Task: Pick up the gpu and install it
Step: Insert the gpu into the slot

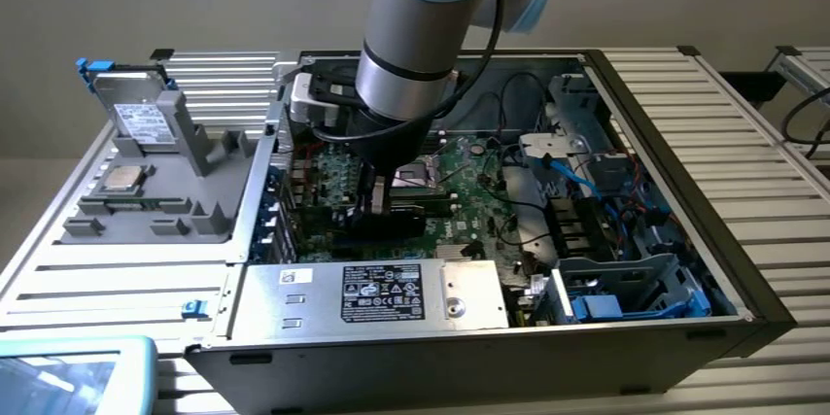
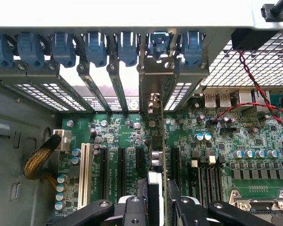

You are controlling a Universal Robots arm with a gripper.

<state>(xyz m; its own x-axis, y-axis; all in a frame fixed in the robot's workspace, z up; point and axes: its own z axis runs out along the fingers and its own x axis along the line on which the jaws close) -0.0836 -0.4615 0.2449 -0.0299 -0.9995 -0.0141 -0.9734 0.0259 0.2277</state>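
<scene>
The gpu point(image 2: 155, 146) shows edge-on in the wrist view, standing upright over the green motherboard point(image 2: 217, 155). Its silver end bracket point(image 2: 153, 84) reaches the rear slot openings of the case, under the row of blue latches point(image 2: 127, 47). My gripper point(image 2: 156, 200) is shut on the card's near end, with a black finger point(image 2: 137, 205) on each side. The card's lower edge runs along a black expansion slot, between the neighbouring slots point(image 2: 120, 167). In the exterior view my gripper point(image 1: 376, 203) is low inside the open computer case point(image 1: 674, 337), over the board's slot area.
A silver power supply point(image 1: 389, 293) lies at the case's near side. Drive cages and blue cables point(image 1: 584, 177) fill the exterior view's right. A grey fixture point(image 1: 143, 191) with a drive box point(image 1: 140, 121) and a chip stands outside, to the left. Yellow-sleeved cable point(image 2: 37, 162) runs beside the slots.
</scene>
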